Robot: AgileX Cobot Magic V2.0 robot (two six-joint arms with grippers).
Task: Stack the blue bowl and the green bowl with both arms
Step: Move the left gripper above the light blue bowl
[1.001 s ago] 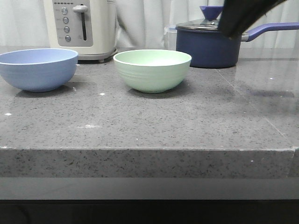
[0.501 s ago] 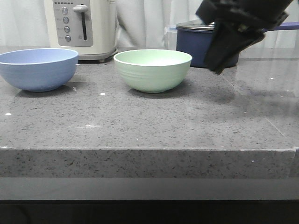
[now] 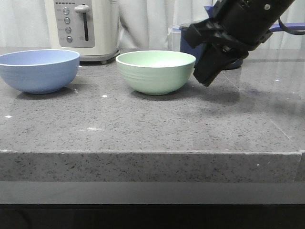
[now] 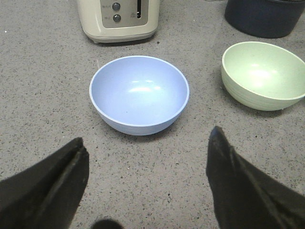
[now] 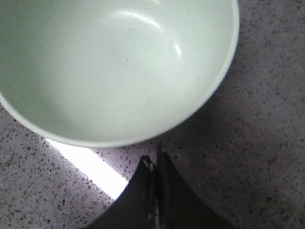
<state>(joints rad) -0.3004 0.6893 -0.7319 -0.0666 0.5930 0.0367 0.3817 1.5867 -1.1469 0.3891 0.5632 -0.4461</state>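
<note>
I had the green bowl (image 3: 156, 71) upright near the middle of the grey worktop (image 3: 143, 124), empty, with the blue bowl (image 3: 38, 70) well apart on its left, also upright and empty. My right hand (image 3: 206, 78) hung just beside the green bowl's right rim, tilted down toward the worktop; in its wrist view the fingers (image 5: 155, 181) were pressed together, holding nothing, close to the bowl's edge. My left hand (image 4: 143, 167) hovered above the worktop near the blue bowl, fingers spread wide apart. Behind the bowls stood a cream toaster (image 3: 86, 26) and a navy saucepan (image 3: 190, 45).
</note>
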